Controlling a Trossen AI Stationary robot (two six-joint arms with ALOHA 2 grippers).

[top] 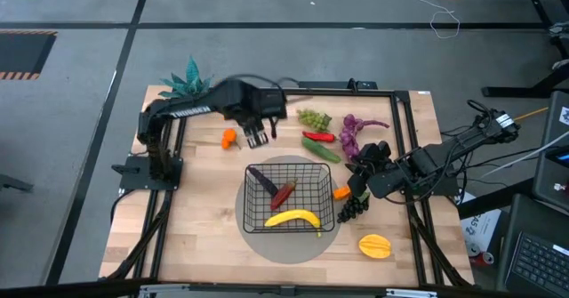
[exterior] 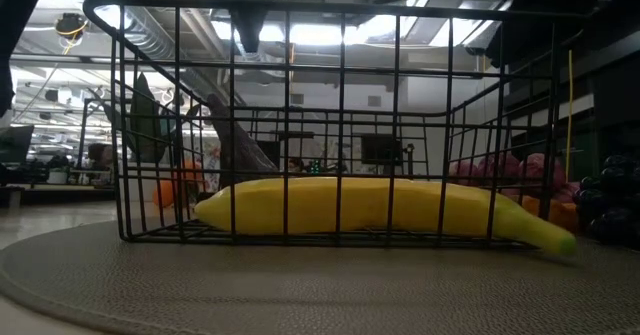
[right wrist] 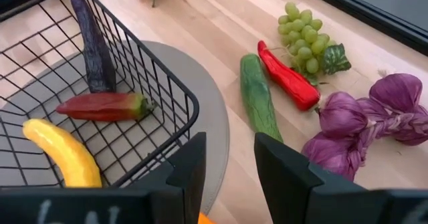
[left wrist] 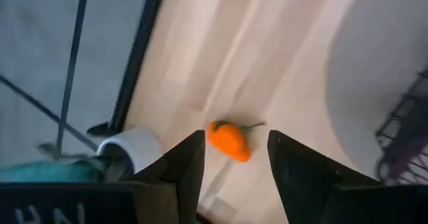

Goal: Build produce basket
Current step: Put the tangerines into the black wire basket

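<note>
Left gripper (top: 257, 138), fingers spread & empty, is held above a small orange (left wrist: 229, 142) beyond the basket (top: 258, 211): pick pending, descent needed; right gripper's (right wrist: 229, 158) fingers unclenched, empty.

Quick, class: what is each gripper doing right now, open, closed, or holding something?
Left gripper: open, holding nothing, above the small orange fruit.
Right gripper: open, empty, beside the basket.

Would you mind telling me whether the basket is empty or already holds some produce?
Partly filled: the basket holds a banana, a red pepper and an eggplant.
</note>
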